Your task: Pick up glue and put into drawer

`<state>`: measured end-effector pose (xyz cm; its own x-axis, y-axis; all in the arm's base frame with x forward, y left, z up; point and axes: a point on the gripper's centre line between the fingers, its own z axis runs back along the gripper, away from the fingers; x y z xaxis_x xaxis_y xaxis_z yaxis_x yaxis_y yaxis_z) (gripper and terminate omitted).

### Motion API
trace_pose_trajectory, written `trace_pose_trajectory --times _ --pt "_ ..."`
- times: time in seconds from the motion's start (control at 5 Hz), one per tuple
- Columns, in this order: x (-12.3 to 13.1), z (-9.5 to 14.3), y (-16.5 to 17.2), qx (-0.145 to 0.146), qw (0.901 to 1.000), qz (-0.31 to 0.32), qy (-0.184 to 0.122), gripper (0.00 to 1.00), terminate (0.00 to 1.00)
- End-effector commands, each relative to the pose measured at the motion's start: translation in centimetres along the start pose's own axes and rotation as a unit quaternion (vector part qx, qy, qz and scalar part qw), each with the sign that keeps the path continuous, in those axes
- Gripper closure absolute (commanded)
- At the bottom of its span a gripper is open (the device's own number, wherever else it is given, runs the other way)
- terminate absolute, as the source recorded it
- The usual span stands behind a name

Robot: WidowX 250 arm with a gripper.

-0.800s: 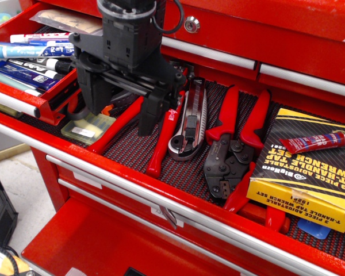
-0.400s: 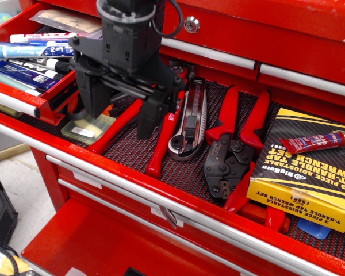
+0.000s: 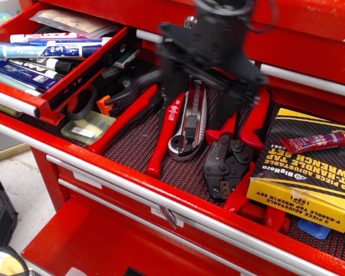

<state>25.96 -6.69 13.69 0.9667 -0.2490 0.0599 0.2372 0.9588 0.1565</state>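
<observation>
Glue [image 3: 316, 142]: lies flat on the yellow box [image 3: 302, 172] near the tool drawer's right edge, nozzle pointing right; untouched.

Gripper [image 3: 198, 95]: blurred, midway along the tool drawer above the knife [image 3: 188, 123] and crimper [image 3: 233, 149]; a moment ago it hung over the left end, by the clear case [image 3: 87, 127].

Fingers: apart and holding nothing, as far as the blur lets me judge.

What changed: the arm has swung rightwards, so the black, orange-tipped tool it was covering now shows (nothing else in the tool drawer has shifted).

Meaning: I'd say it is travelling towards the glue, roughly halfway there; the grasp is not yet begun.

Drawer [image 3: 23, 92]: open at the left edge, full of pens, likely where the glue goes.

Risk: the tube is slim and sits on a tilted box.
</observation>
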Motion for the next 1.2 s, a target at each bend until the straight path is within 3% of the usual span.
trace_pose_trajectory --times 0.0,0.2,0.4,0.6,1.0 --pt "5.0 2.2 -2.9 -0.021 0.9834 -0.151 -0.098 0.00 0.00" --pt "6.9 2.3 -4.4 -0.029 0.9850 -0.123 -0.117 0.00 0.00" --pt "7.8 -0.1 -4.8 -0.048 0.9733 -0.134 -0.180 0.00 0.00" --pt "9.0 -0.4 -5.6 -0.036 0.9702 -0.144 -0.191 0.00 0.00" --pt "10.0 -1.5 -6.7 -0.057 0.9688 -0.127 -0.205 0.00 0.00"
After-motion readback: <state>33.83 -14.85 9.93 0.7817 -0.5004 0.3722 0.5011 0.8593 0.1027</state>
